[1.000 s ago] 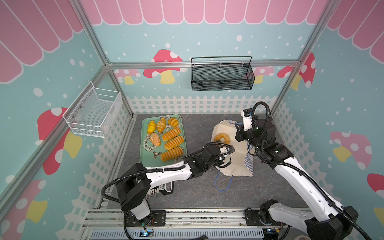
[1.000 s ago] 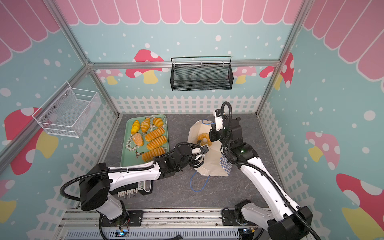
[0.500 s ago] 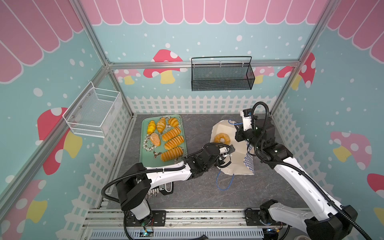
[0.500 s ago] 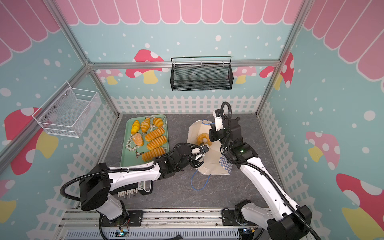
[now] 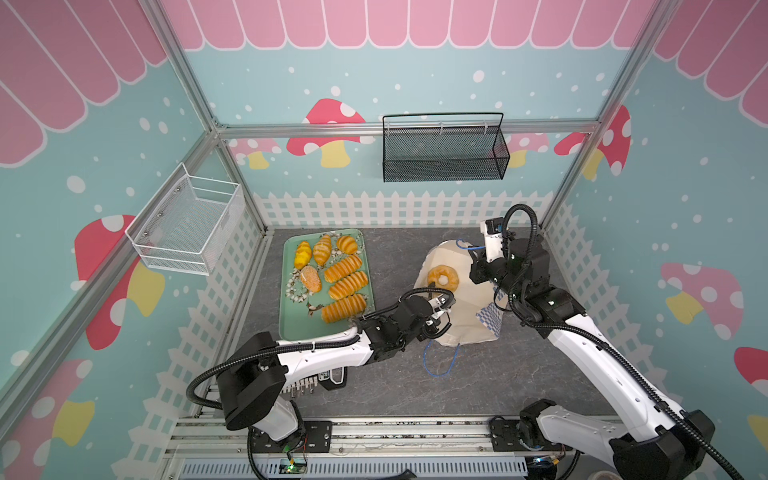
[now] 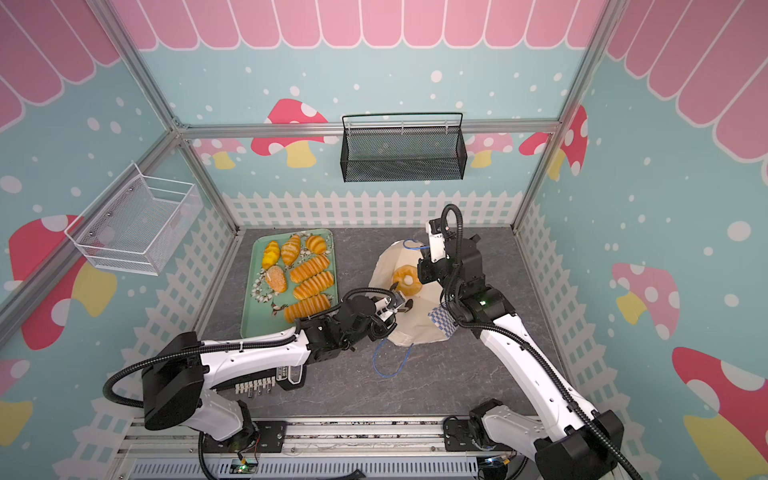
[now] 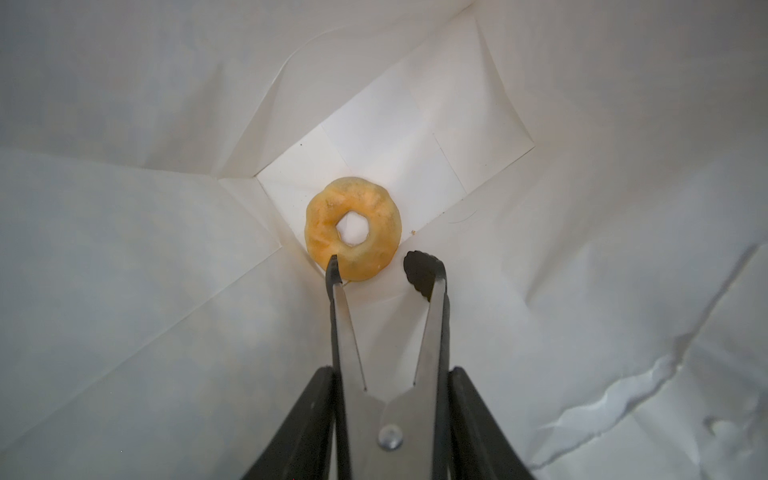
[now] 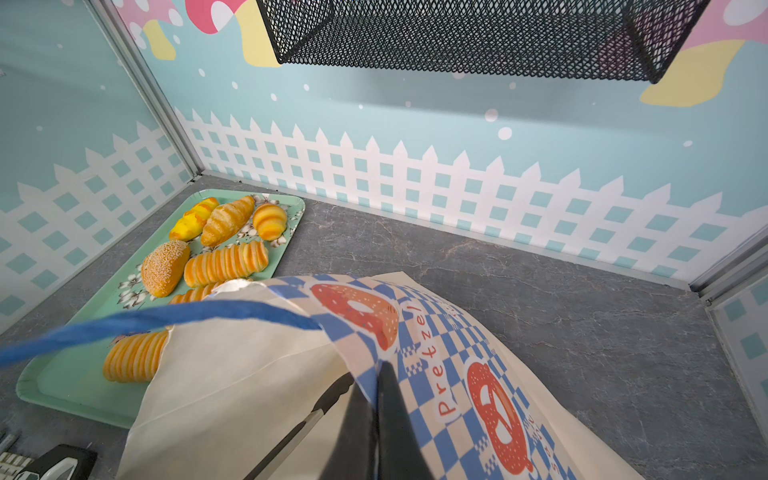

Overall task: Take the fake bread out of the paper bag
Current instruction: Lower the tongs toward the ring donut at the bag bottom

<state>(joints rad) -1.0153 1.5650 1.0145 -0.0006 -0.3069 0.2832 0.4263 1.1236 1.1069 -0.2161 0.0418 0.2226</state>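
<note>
The doughnut (image 7: 353, 235) lies flat on the floor of the bag (image 5: 465, 322), the only bread the left wrist view shows inside. The bag sits mid-table (image 5: 498, 382), nearer the right edge, its mouth gaping upward. Tongs (image 7: 432, 332) reach down into it. Their tips are apart, one overlapping the doughnut's near rim and the other just beside it, not closed on it. The left gripper (image 7: 390, 384) has its jaws clamped on the tongs' arms. The right gripper (image 8: 376, 399) has its jaws pinched tight on the bag's checkered rim, holding the mouth open. Loaves (image 5: 345, 286) and other breads fill a tray (image 5: 297, 328) along the table's left edge, toward the far-left corner.

This looks like the last pick. Next, the tips should straddle one side of the ring, squeeze, then lift straight up clear of the paper walls.
</note>
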